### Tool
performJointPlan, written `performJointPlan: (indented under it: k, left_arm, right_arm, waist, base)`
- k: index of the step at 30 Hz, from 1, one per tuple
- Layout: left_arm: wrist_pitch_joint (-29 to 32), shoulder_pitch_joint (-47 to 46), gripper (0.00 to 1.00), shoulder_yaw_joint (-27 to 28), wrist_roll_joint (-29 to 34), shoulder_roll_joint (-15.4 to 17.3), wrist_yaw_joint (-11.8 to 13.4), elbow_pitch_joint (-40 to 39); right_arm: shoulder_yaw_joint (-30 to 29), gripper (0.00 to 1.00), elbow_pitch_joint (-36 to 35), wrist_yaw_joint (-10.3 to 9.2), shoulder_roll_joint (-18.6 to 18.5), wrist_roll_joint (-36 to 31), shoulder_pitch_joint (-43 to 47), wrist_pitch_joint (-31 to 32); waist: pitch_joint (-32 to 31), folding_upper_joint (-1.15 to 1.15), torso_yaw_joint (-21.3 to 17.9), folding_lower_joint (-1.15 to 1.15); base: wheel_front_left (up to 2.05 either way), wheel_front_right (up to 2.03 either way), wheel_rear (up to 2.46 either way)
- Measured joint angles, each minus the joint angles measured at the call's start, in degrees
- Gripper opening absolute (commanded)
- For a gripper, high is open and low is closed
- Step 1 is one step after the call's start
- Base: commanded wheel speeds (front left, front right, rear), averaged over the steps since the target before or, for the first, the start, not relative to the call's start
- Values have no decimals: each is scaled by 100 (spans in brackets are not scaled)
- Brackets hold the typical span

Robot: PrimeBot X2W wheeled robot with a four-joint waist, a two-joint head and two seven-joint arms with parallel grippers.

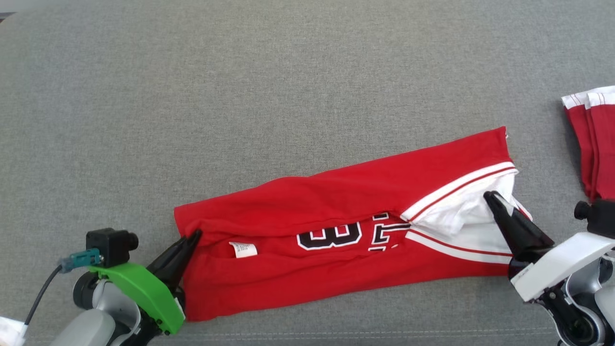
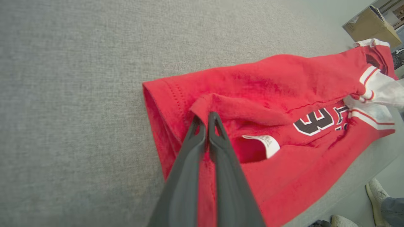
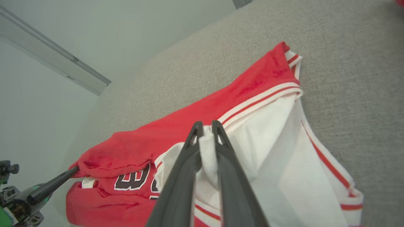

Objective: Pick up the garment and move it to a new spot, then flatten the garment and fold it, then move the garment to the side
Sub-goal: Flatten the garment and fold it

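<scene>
Now, both jaws tight on opposite garment (image 1: 336, 202) ends, wide grey surface (image 1: 240, 72) beyond far edge.

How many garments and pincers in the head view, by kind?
Garments: 2 (jersey, second red garment at the right edge)
Pincers: 2 (left pincer, right pincer, each shut on the jersey)
Total: 4

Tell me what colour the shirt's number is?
The number on the shirt is black, edged white; clearest in the head view.
</scene>
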Motion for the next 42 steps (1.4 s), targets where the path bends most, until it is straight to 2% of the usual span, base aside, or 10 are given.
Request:
performJointPlan:
  k: [1, 2, 4, 20, 30, 31, 32, 33, 38, 42]
  left_arm:
    - [0, 51, 30, -16, 14, 42, 31, 1]
    - [9, 96, 71, -24, 42, 98, 115, -1]
    - [57, 146, 100, -60, 85, 197, 156, -30]
    - [-300, -38, 100, 430, 994, 645, 1174, -985]
    - [-595, -20, 100, 621, 1099, 464, 1270, -1296]
    - [-613, -16, 100, 644, 1099, 454, 1306, -1296]
    - [-614, -11, 100, 664, 1099, 443, 1308, -1296]
    - [-617, 14, 100, 705, 1091, 439, 1308, -1299]
    - [-717, 86, 100, 893, 1072, 416, 1314, -1323]
    - [-764, 140, 100, 1048, 1051, 385, 1363, -1332]
  right_arm:
    - [70, 100, -2, -7, -56, -82, 63, 52]
    - [92, 100, -16, -10, -97, -148, 102, 76]
    - [32, 100, -87, -64, -152, -237, 92, 73]
    - [-497, 100, 565, -722, -667, -170, -287, 824]
    - [-422, 100, 1278, -764, -338, 349, -566, 1214]
    - [-472, 92, 1329, -762, -250, 538, -621, 1265]
    - [-490, 25, 1365, -762, -205, 653, -669, 1302]
    - [-515, 0, 1402, -759, -165, 779, -732, 1371]
    - [-1099, 0, 1539, -610, 133, 1837, -876, 1657]
    - [-1858, 0, 1533, -612, -91, 2406, -868, 1694]
  waist:
    - [2, 0, -12, 0]
    - [8, 0, -20, 0]
    - [20, 0, -32, 0]
    - [121, 0, 188, 0]
    - [283, 0, 604, 0]
    - [299, 0, 640, 0]
    - [313, 0, 672, 0]
    - [324, 0, 698, 0]
    - [310, 0, 729, 0]
    - [241, 0, 704, 0]
  base:
    - [0, 0, 0]
    - [0, 0, 0]
    - [0, 0, 0]
    - [0, 0, 0]
    - [0, 0, 0]
    - [0, 0, 0]
    - [0, 0, 0]
    - [0, 0, 0]
    - [0, 0, 0]
    - [0, 0, 0]
